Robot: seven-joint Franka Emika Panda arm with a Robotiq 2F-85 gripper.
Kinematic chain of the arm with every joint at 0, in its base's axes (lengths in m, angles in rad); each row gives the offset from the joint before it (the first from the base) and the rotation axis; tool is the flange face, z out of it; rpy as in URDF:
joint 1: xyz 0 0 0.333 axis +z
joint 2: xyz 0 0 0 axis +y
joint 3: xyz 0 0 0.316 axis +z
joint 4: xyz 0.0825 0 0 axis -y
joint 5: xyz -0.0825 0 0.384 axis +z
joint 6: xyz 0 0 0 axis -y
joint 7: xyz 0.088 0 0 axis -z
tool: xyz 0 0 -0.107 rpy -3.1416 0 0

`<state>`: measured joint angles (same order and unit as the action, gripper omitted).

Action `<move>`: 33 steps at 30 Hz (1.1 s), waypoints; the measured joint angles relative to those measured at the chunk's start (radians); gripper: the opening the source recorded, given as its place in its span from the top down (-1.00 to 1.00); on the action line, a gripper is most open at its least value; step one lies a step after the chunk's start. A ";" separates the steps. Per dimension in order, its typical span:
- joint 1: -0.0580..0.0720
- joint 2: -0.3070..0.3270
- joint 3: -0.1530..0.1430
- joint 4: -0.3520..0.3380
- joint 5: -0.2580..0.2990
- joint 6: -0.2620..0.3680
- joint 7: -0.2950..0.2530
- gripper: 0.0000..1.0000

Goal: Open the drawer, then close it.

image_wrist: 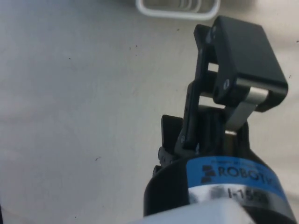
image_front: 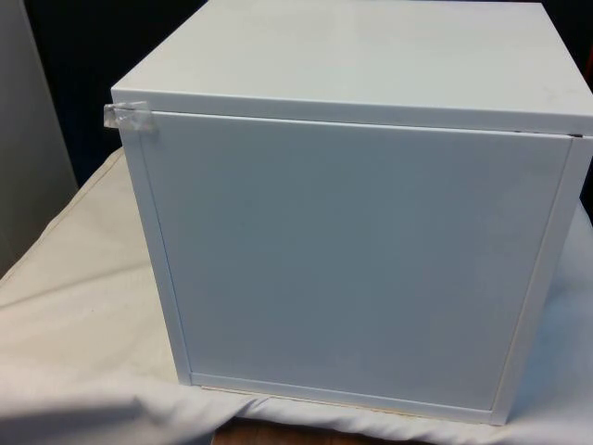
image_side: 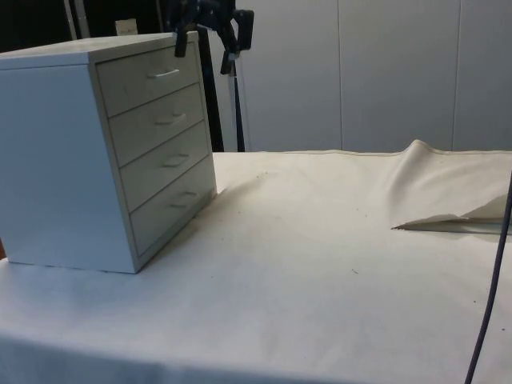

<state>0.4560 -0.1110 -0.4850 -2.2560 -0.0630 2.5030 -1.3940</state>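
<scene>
A white chest of drawers (image_side: 56, 160) stands on the cloth with four drawers, all pushed in flush. In the front view its plain back panel (image_front: 352, 260) faces me. The top drawer (image_side: 136, 84) carries a small white handle (image_side: 164, 74). My black gripper (image_side: 206, 48) hangs open in the air in front of the chest's top edge, just above and out from the top drawer, touching nothing. In the wrist view one black finger (image_wrist: 243, 60) points down over the cloth, and the stacked white handles (image_wrist: 177, 8) lie beyond it.
The white cloth (image_side: 304, 264) spreads wide in front of the drawers. A raised fold of cloth (image_side: 436, 192) lies far from the chest. A dark cable (image_side: 492, 288) hangs at the side view's edge. A clear plastic bit (image_front: 128, 116) sticks out from the chest's back top corner.
</scene>
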 measured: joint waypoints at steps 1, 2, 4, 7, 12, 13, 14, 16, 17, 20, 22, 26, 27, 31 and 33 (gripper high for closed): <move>0.000 0.000 0.000 0.000 0.000 0.002 -0.007 -1.00; -0.001 0.000 0.000 -0.001 0.000 0.005 -0.014 -1.00; -0.002 0.000 -0.002 -0.002 0.000 0.012 -0.035 -1.00; -0.002 0.001 -0.003 -0.003 0.000 0.014 -0.049 -1.00; -0.002 0.008 -0.007 -0.013 0.000 0.034 -0.086 -1.00; -0.002 0.010 -0.007 -0.015 0.000 0.040 -0.093 -1.00; -0.002 0.010 -0.007 -0.015 0.000 0.040 -0.093 -1.00; -0.002 0.013 -0.008 -0.021 0.000 0.053 -0.108 -1.00; -0.002 0.014 -0.008 -0.024 0.000 0.058 -0.115 -1.00; -0.002 0.021 -0.010 -0.027 0.000 0.076 -0.143 -1.00; -0.002 0.023 -0.011 -0.027 0.000 0.079 -0.150 -1.00; -0.004 0.026 -0.014 -0.032 0.000 0.101 -0.175 -1.00; -0.005 0.028 -0.015 -0.037 0.000 0.117 -0.187 -1.00; -0.005 0.032 -0.018 -0.042 0.000 0.139 -0.204 -1.00; -0.005 0.034 -0.019 -0.048 0.000 0.159 -0.221 -1.00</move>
<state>0.4510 -0.0770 -0.5040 -2.3040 -0.0630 2.6620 -1.6150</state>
